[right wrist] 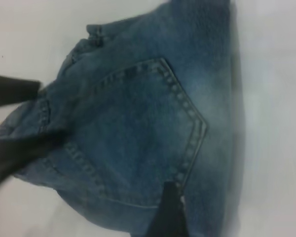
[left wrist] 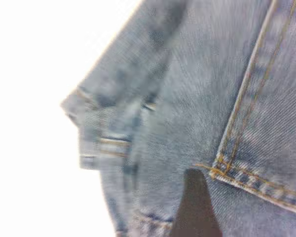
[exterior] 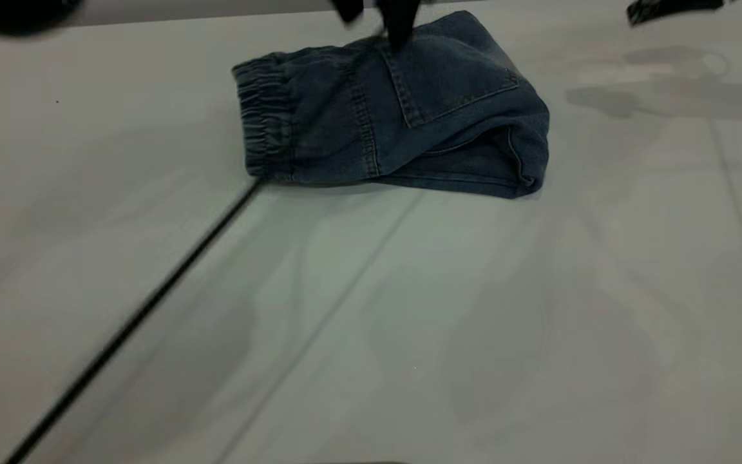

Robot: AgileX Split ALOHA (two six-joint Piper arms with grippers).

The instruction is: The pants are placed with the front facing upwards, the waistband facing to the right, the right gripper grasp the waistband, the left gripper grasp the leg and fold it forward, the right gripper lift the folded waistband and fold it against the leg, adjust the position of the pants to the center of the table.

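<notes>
The pants (exterior: 403,109) lie folded into a compact bundle on the table (exterior: 409,335), toward its far side and about midway across in the exterior view. The waistband (exterior: 265,119) forms the bundle's left end, its gathered rows crinkled and darker than the rest. A back pocket (exterior: 448,80) with tan stitching faces up on the top layer, and the fold at the right end shows 2 layers of denim stacked, the lower one sticking out slightly toward the near edge. At the far edge of the bundle, a black gripper (exterior: 384,16) reaches down from above and hovers above the cloth close to the pocket's upper corner; it is blurred and cut off by the frame, so I cannot tell which arm it belongs to or how its jaws stand. Another black gripper part (exterior: 670,9) sits at the far right corner, well apart from the pants. A thin dark line (exterior: 133,322) runs across the table from the near left corner up to the waistband's lower corner.
</notes>
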